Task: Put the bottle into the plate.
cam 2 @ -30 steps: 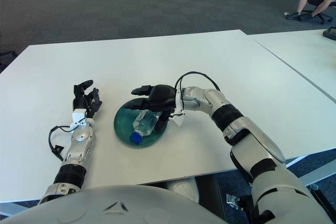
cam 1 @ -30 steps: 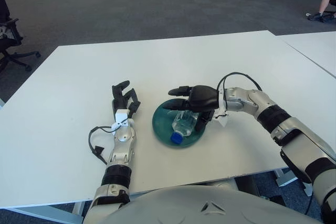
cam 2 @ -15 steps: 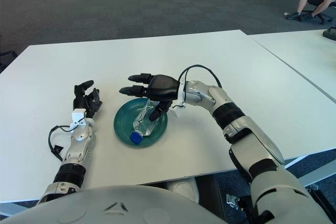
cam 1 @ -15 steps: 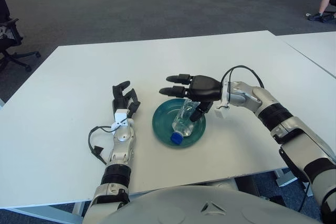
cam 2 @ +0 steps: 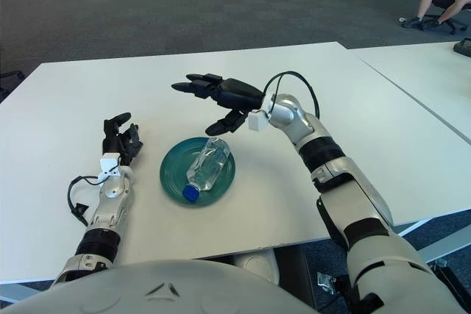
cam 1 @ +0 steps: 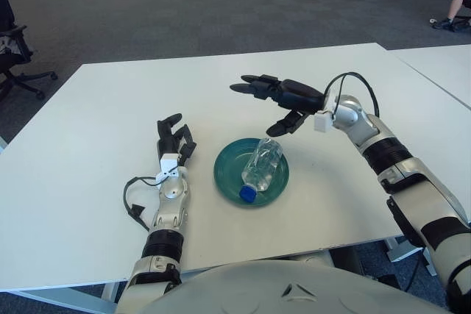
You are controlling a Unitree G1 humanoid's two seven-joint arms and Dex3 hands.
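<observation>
A clear plastic bottle (cam 1: 260, 167) with a blue cap lies on its side in the dark green plate (cam 1: 227, 175), cap toward the near edge. My right hand (cam 1: 274, 95) hovers above and behind the plate, fingers spread and holding nothing, clear of the bottle. My left hand (cam 1: 174, 140) shows on the white table to the left of the plate, fingers relaxed and empty.
The white table (cam 1: 110, 108) stretches wide around the plate. A second white table (cam 1: 441, 64) adjoins at the right. Beyond lie grey carpet, an office chair (cam 1: 15, 56) at far left and boxes at the back.
My right hand rose up from the plate. The bottle stays lying in the plate. The left hand has not moved.
</observation>
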